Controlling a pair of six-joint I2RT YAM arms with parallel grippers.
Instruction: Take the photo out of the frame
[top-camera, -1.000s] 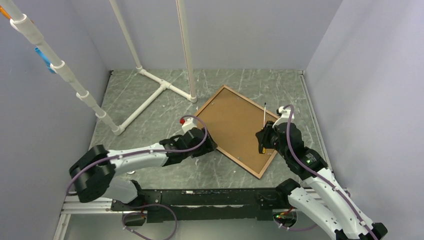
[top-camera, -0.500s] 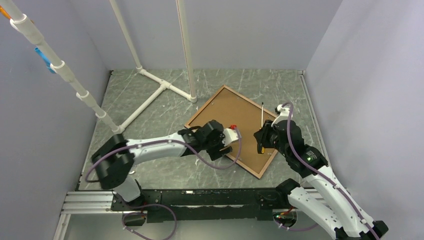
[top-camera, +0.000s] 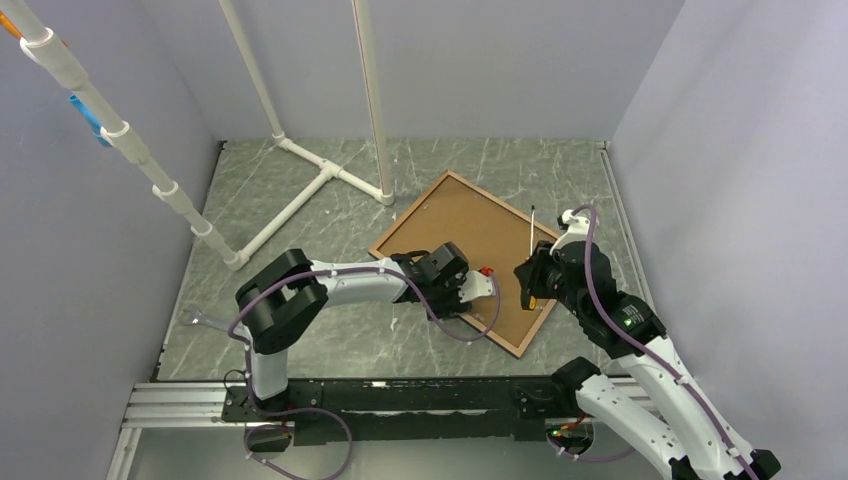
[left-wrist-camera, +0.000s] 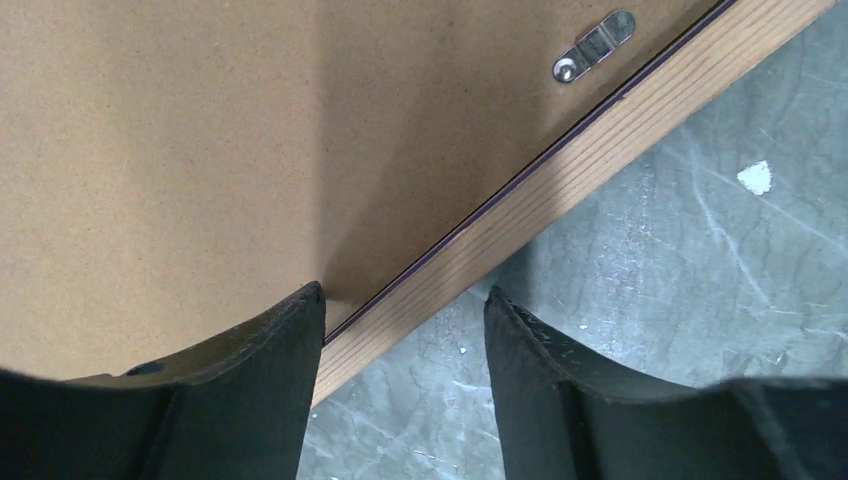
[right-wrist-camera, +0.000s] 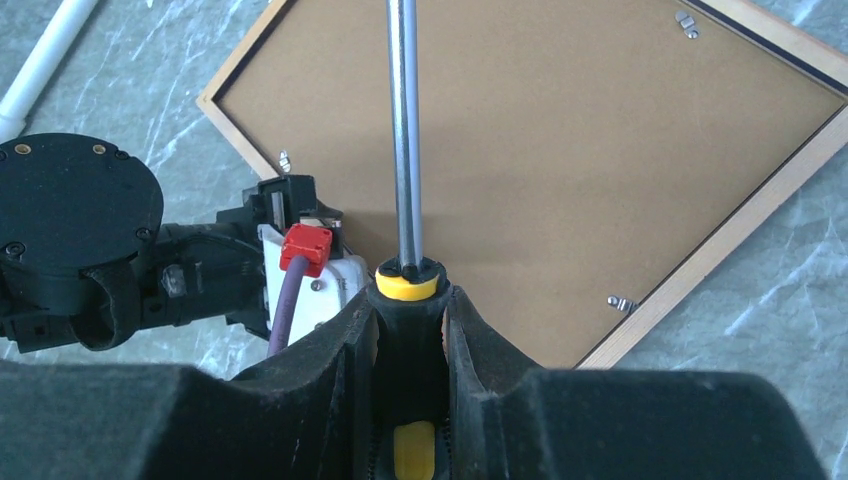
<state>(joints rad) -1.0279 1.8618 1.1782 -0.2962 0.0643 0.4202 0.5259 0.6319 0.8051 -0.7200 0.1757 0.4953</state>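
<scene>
Over on the top external view, the frame (top-camera: 413, 211) lies face down on the grey marbled table (top-camera: 360, 340), turned cornerwise, with the brown backing board (top-camera: 470, 235) facing up. The photo itself doesn't show in any view. The left gripper (top-camera: 478, 296) reaches across to the frame's near edge, while the right gripper (top-camera: 530, 280) sits at the right-hand corner with a screwdriver (top-camera: 529, 235) sticking up and away from it. Can't tell from here whether the tip touches anything. A white pipe structure (top-camera: 310, 185) stands further back on the left.

Left wrist cam: the left gripper (left-wrist-camera: 405, 300) has its jaws partly spread and nothing gripped. One finger hangs over the backing board (left-wrist-camera: 150, 150), the other over the table (left-wrist-camera: 700, 300), and the frame's (left-wrist-camera: 560, 190) pale wood edge runs diagonally between them. A small metal clip (left-wrist-camera: 594, 46) sits on the board just beside that edge.

Right wrist cam: the right gripper (right-wrist-camera: 410, 300) is clamped tight on the screwdriver's black and yellow handle, and the steel shaft (right-wrist-camera: 403, 130) runs straight up out of the picture. Behind it is the backing board (right-wrist-camera: 560, 150) inside the frame (right-wrist-camera: 700, 263), with the left arm (right-wrist-camera: 90, 240) at the frame's left side.
</scene>
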